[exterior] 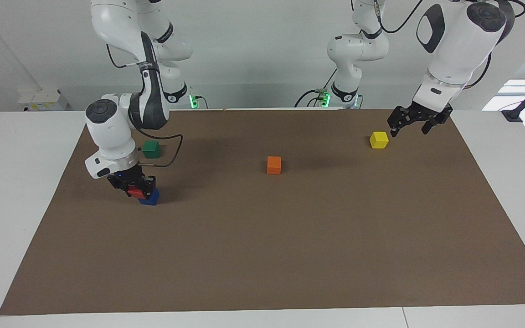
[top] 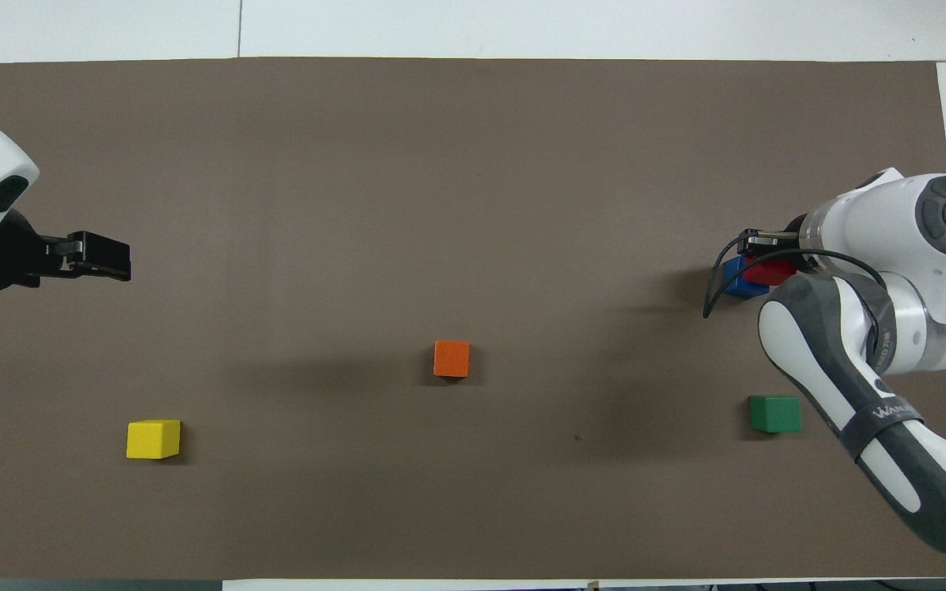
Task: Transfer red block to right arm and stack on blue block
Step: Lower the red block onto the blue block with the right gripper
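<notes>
The right gripper (exterior: 136, 187) was clamped on the red block (exterior: 135, 193), holding it low over the blue block (exterior: 149, 197). From across the table the red block sat partly over the blue one, shifted toward the right arm's end of the table, and I could not tell whether the two were touching. Seen from above, the red block (top: 769, 272) covered one side of the blue block (top: 737, 277), with the right arm (top: 875, 328) bent over both of them.

Taking the blue block as the marker, the green block (exterior: 151, 149) lay nearer to the robots than it, close by on the brown mat (exterior: 290, 255). The orange block (exterior: 274, 165) stood well apart from the blue block, toward the left arm's end of the table and about at the middle of the mat. The yellow block (exterior: 379, 140) lay farther still toward that end, and nearer to the robots than the blue block.

The left gripper (exterior: 411, 123) hung in the air with its fingers spread and nothing between them, well apart from the yellow block and from the blue one; that arm waited.
</notes>
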### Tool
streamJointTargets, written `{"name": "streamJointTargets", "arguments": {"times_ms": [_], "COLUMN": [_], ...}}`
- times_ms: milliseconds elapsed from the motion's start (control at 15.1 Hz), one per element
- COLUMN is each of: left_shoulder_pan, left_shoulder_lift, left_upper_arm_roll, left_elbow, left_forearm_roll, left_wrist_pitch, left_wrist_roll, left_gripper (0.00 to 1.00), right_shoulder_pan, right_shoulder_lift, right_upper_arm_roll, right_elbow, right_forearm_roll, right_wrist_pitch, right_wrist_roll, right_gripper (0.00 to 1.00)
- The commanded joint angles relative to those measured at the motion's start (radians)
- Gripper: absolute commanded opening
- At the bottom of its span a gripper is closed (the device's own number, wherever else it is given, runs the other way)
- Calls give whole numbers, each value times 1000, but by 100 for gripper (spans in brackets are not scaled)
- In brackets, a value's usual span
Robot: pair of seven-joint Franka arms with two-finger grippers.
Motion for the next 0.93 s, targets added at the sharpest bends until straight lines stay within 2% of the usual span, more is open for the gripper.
{"name": "streamJointTargets", "arguments": {"times_ms": [0, 860], "left_shoulder_pan": [-2, -2], "left_shoulder_lift": [3, 9], "left_upper_arm_roll": [5, 17], "left_elbow": [-1, -4], "left_forearm_roll": [-13, -17], "left_wrist_pitch": [11, -21], "left_wrist_roll": [8, 16], "left_gripper": [100, 100], "right_shoulder_pan": [-12, -12], "right_shoulder_lift": [8, 1], "right_upper_arm_roll": [10, 10], "right_elbow": [-13, -35], "right_forearm_roll": [-24, -24], "right_wrist_pitch": [25, 25], "right_wrist_roll": [27, 20], "right_gripper": [0, 0]}}
